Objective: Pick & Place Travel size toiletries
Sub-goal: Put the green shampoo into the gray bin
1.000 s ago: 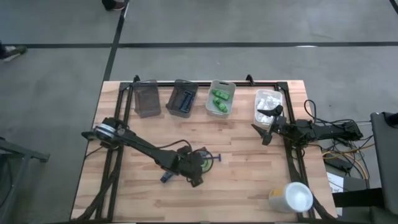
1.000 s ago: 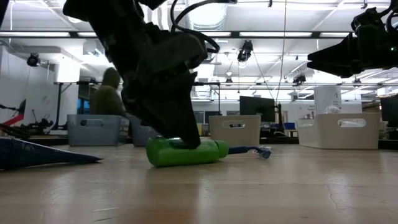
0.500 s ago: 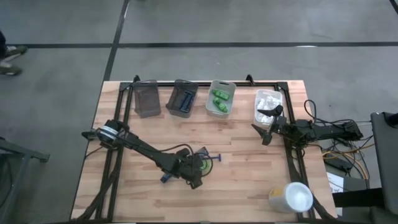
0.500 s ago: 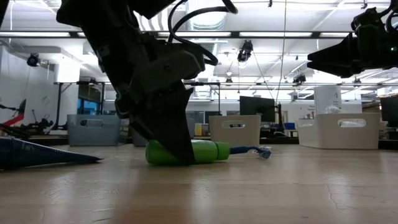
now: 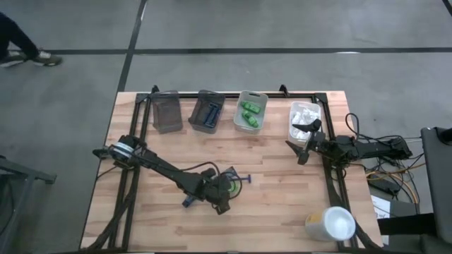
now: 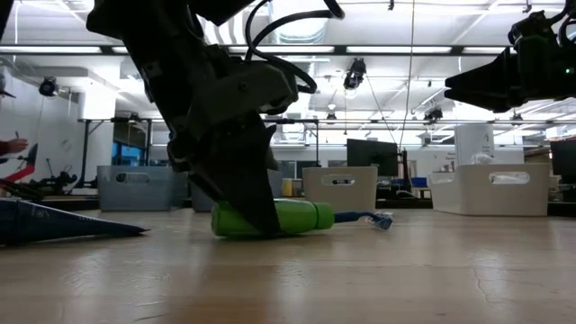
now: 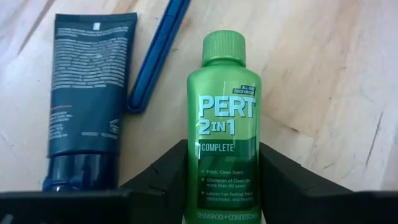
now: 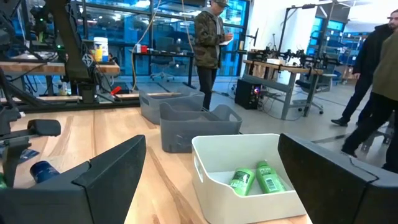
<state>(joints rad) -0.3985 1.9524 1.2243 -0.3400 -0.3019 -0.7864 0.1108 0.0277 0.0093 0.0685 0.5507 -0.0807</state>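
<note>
Two dark fingers [image 7: 163, 177] of my left gripper [image 7: 224, 186] press against the sides of a green shampoo bottle [image 7: 225, 124], one on each flank, jaws narrowed onto its lower body while it lies flat on the wooden table [image 5: 282, 204]. Just beside the gripper, on the bottle's one side, I see a dark blue tube [image 7: 87, 99] and a blue razor handle [image 7: 158, 53], both lying apart from the fingers. From table height the gripper stands down over the bottle, its tips at the wood.

My right gripper [image 5: 302, 137] hangs well off to the far side, jaws spread wide and holding nothing, near a white bin of wrapped packets [image 5: 305, 113]. Ahead of it sits another white bin [image 8: 249, 171] with green bottles inside, then grey bins [image 8: 186, 118].

Beyond the table I see workbenches, monitors and people standing [image 8: 208, 37]. A large white cup [image 5: 332, 222] stands near the table's corner.
</note>
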